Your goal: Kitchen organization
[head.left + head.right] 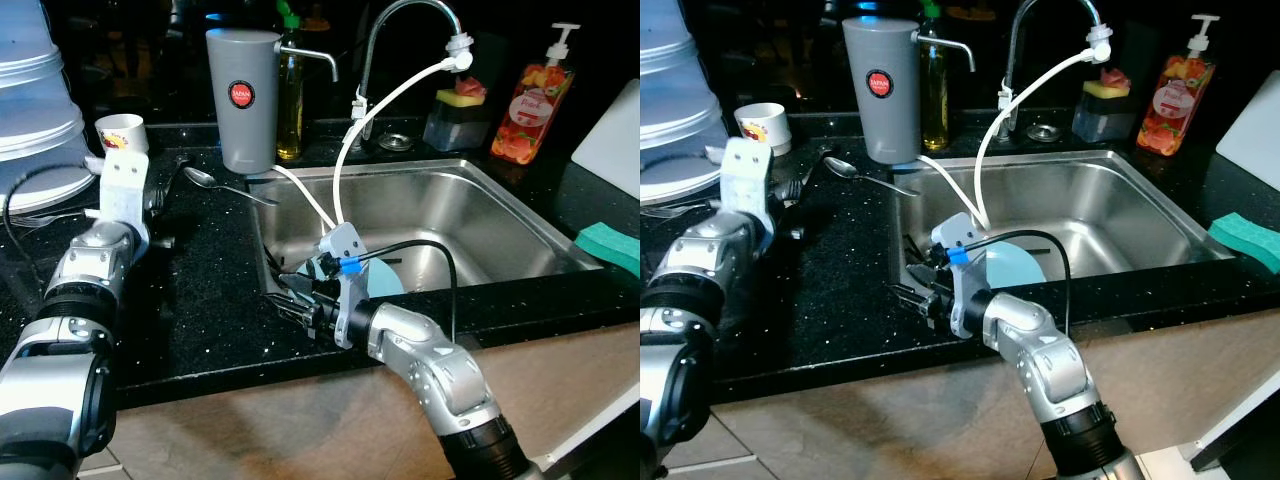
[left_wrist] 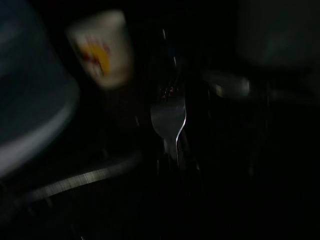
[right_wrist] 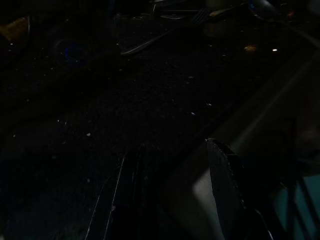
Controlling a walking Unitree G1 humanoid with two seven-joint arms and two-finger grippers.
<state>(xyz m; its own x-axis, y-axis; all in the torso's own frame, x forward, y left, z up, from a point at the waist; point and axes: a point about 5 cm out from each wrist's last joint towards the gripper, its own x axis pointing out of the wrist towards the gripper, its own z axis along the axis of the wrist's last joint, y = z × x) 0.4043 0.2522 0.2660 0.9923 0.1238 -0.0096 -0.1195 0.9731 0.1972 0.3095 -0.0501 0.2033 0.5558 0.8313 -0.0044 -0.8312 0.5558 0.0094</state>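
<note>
The right gripper [image 1: 290, 298] sits low at the sink's left rim, its two black fingers [image 3: 222, 175] spread apart with nothing between them, pointing left across the black counter [image 1: 210, 290]. Just behind it, inside the steel sink [image 1: 480, 215], a light blue plate [image 1: 1015, 268] leans against the near wall.

The left gripper [image 1: 160, 205] reaches forward over the counter's left part; its fingers are closed on a fork. Its wrist camera looks forward along the length of that fork [image 2: 169, 120], tines away from the camera, handle running back toward the wrist — so the fork's long axis lines up with the gripper's reach. Beyond the fork stands a small paper cup [image 1: 121, 131] near the counter's back edge, beside a stack of lidded plastic tubs at the far left. A spoon [image 1: 215, 182] lies between the grey jug [image 1: 243, 98] and the left arm.

The left arm is plainly nearer the cutlery — a straight descent does not look sufficient, as its gripper points nearly level.
</note>
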